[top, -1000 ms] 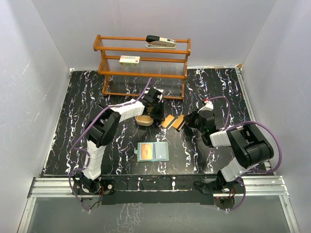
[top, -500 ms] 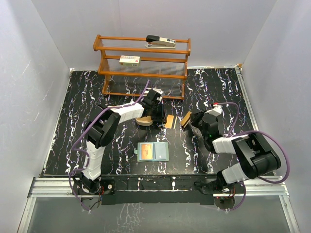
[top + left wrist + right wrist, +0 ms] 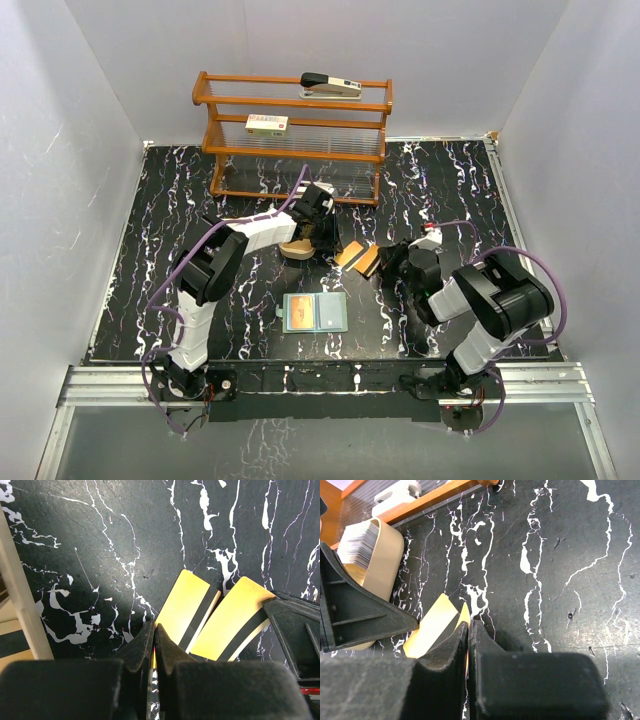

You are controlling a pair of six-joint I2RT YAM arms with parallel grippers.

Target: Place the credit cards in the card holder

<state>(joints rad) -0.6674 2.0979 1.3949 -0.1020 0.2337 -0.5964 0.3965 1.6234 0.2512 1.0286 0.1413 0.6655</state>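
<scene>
Two gold-orange credit cards with a black stripe lie side by side at mid-table. My left gripper point(image 3: 330, 243) is shut on the corner of the left card point(image 3: 348, 255), which shows in the left wrist view point(image 3: 187, 607) ahead of my closed fingertips point(image 3: 154, 627). My right gripper point(image 3: 388, 260) is shut on the edge of the right card point(image 3: 368, 263); the right wrist view shows that card point(image 3: 465, 615) edge-on between my closed jaws point(image 3: 468, 625). The sage-green card holder point(image 3: 314, 312) lies open nearer the arms, with an orange card in its left pocket.
A tan oval tray point(image 3: 294, 249) with several stacked cards stands just left of my left gripper; it also shows in the right wrist view point(image 3: 385, 555). A wooden rack point(image 3: 293, 135) at the back carries a stapler point(image 3: 331, 84) and a white labelled box point(image 3: 266, 123).
My right gripper had swung its card up and to the right; it has now brought it back down beside the left card. The left arm has hardly moved.
</scene>
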